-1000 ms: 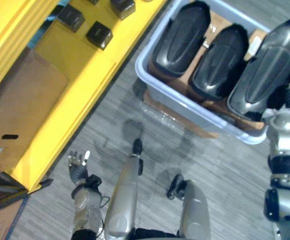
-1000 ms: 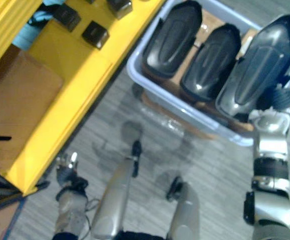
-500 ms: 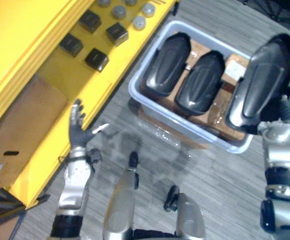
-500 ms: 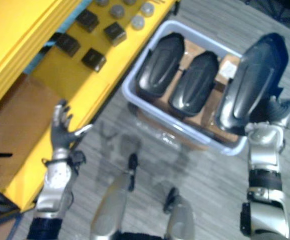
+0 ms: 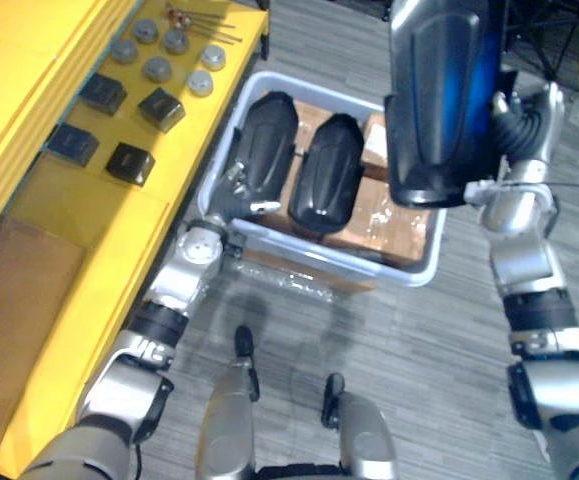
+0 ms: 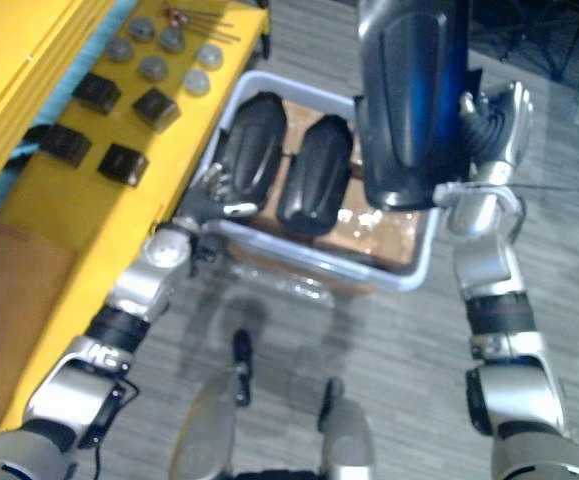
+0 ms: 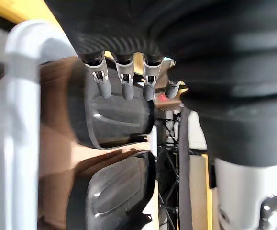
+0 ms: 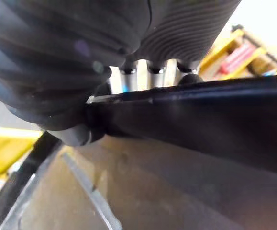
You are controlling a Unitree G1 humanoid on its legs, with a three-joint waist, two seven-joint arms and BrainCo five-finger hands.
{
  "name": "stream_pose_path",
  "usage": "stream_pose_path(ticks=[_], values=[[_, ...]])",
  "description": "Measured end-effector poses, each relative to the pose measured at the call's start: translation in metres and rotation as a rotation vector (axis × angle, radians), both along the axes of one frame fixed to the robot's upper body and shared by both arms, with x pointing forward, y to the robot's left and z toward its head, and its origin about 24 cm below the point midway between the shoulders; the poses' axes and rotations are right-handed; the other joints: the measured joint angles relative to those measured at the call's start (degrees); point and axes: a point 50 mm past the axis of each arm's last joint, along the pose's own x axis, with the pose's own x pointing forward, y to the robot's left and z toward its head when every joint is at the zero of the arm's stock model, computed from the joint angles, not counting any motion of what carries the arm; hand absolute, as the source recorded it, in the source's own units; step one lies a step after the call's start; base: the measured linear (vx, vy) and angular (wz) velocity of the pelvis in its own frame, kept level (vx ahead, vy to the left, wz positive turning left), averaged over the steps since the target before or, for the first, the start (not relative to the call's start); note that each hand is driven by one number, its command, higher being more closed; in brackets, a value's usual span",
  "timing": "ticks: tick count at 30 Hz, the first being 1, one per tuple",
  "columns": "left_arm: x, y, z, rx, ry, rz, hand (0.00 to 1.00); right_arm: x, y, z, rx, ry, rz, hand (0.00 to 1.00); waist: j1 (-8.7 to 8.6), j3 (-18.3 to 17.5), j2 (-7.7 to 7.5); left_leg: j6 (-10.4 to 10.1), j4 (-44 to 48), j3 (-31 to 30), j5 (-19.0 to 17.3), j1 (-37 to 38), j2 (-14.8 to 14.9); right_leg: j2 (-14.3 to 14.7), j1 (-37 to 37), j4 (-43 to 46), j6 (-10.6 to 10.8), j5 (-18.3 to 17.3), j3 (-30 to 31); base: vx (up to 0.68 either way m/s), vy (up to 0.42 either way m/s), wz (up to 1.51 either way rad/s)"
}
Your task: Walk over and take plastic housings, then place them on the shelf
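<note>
My right hand (image 5: 522,118) is shut on a large black plastic housing (image 5: 437,98) and holds it upright, high above the right end of the pale blue bin (image 5: 409,274). In the right wrist view its edge (image 8: 200,120) runs between my thumb and fingers. Two more black housings (image 5: 267,145) (image 5: 326,185) lie side by side in the bin on brown cardboard. My left hand (image 5: 237,192) is open at the bin's near-left rim, its straight fingers (image 7: 124,82) just short of the left housing (image 7: 114,112).
The yellow shelf (image 5: 79,250) runs along the left, carrying small black boxes (image 5: 129,160) and several grey discs (image 5: 159,68). A brown cardboard box (image 5: 9,300) sits on its near part. Grey floor lies right of the bin.
My right hand has raised the housing well above the bin. My left hand has swung from beside the shelf to the bin's near-left rim. The camera view has shifted as well.
</note>
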Motion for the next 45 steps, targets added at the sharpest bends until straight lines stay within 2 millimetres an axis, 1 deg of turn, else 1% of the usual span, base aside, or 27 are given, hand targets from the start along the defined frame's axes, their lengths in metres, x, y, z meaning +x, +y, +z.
stream_pose_path(ticks=[3, 6, 8, 11, 15, 18, 22, 27, 29, 35, 40, 43, 45], values=[[0.000, -0.002, -0.002, -0.099, 0.027, -0.022, 0.00, 0.003, 0.006, -0.005, -0.045, 0.019, 0.005, 1.00, 0.17, 0.0, 0.00, 0.0, -1.0, -0.2, 0.7, 0.1, -0.3, -0.1, -0.3, 0.1, 0.0, 0.0, -0.1, -0.03, 0.004, 0.05], [0.000, -0.006, -0.003, -0.159, 0.030, -0.041, 0.00, 0.005, 0.014, -0.007, -0.085, 0.024, 0.023, 1.00, 0.37, 0.0, 0.00, 0.1, -2.2, -0.2, 1.4, 0.7, -0.5, -0.2, -0.2, 0.1, 0.0, 0.1, 0.0, 0.00, 0.000, 0.00], [0.000, -0.012, -0.007, -0.214, 0.053, -0.059, 0.00, 0.007, 0.024, -0.010, -0.098, 0.027, 0.052, 1.00, 0.42, 0.0, 0.02, 0.0, -2.5, -0.3, 1.6, 1.1, -0.5, -0.2, 0.0, 0.1, -0.1, 0.1, -0.1, 0.00, 0.000, 0.00], [-0.001, -0.022, -0.008, -0.309, 0.062, -0.083, 0.00, 0.010, 0.030, -0.015, -0.110, 0.042, 0.066, 1.00, 0.55, 0.0, 0.02, -0.1, -3.7, -0.5, 2.4, 1.4, -0.6, -0.1, 0.0, 0.0, -0.1, 0.1, -0.3, 0.00, -0.014, 0.05], [-0.001, -0.024, -0.012, -0.350, 0.068, -0.065, 0.00, 0.014, 0.037, -0.023, -0.129, 0.073, 0.076, 1.00, 0.91, 0.0, 0.04, -0.1, -4.2, -0.5, 2.6, 1.7, -0.7, -0.1, 0.0, 0.0, -0.1, 0.1, -0.2, 0.00, 0.000, 0.00], [-0.002, -0.025, -0.016, -0.376, 0.075, -0.061, 0.00, 0.015, 0.040, -0.026, -0.136, 0.080, 0.080, 1.00, 1.06, 0.0, 0.04, -0.1, -4.3, -0.6, 2.6, 1.7, -0.8, -0.1, 0.0, -0.1, -0.1, 0.1, -0.3, 0.00, 0.000, 0.00], [-0.006, -0.037, -0.026, -0.439, 0.115, -0.088, 0.00, 0.015, 0.045, -0.025, -0.137, 0.070, 0.098, 1.00, 1.65, 0.0, 0.08, -0.2, -4.5, -0.7, 2.6, 2.0, -1.1, -0.1, 0.6, -0.6, -0.1, 0.1, -0.4, 0.00, 0.000, 0.00], [-0.012, -0.049, -0.039, -0.470, 0.151, -0.119, 0.00, 0.016, 0.062, -0.032, -0.153, 0.083, 0.149, 1.00, 1.74, 0.0, 0.31, -0.2, -4.5, -0.9, 2.6, 2.2, -1.2, -0.1, 1.2, -1.0, -0.1, 0.1, -1.2, 0.02, -0.016, 0.06], [-0.014, -0.054, -0.042, -0.475, 0.161, -0.130, 0.00, 0.016, 0.070, -0.036, -0.159, 0.080, 0.171, 1.00, 1.87, -0.2, 1.03, -0.2, -4.6, -1.1, 2.6, 2.2, -1.3, -0.2, 1.3, -1.0, -0.2, 0.1, -1.3, 0.00, -0.005, 0.02], [-0.020, -0.060, -0.053, -0.464, 0.192, -0.143, 0.00, 0.015, 0.089, -0.042, -0.187, 0.078, 0.229, 1.00, 1.97, -0.8, 2.44, -0.2, -4.7, -1.7, 2.6, 2.4, -1.4, -0.2, 1.6, -0.9, -0.2, 0.1, -1.4, 0.00, 0.000, 0.00], [-0.022, -0.067, -0.053, -0.473, 0.175, -0.144, 0.00, 0.015, 0.104, -0.052, -0.197, 0.103, 0.278, 1.00, 2.10, -0.8, 3.08, -0.5, -5.9, -2.1, 2.9, 3.5, -1.5, -0.1, 2.3, -0.9, -0.5, -0.1, -1.6, 0.00, -0.005, 0.02], [-0.022, -0.068, -0.052, -0.438, 0.141, -0.122, 0.00, 0.013, 0.115, -0.060, -0.203, 0.120, 0.314, 1.00, 2.09, -0.8, 3.10, -0.6, -6.0, -2.2, 2.9, 3.5, -1.4, -0.1, 2.2, -0.9, -0.6, -0.3, -1.6, 0.00, 0.000, 0.00], [-0.023, -0.069, -0.050, -0.407, 0.115, -0.109, 0.00, 0.009, 0.122, -0.074, -0.191, 0.147, 0.347, 1.00, 2.15, -0.8, 3.11, -0.6, -6.1, -2.2, 2.9, 3.5, -1.5, -0.2, 2.3, -0.9, -0.7, -0.3, -1.6, 0.04, -0.020, 0.01]])
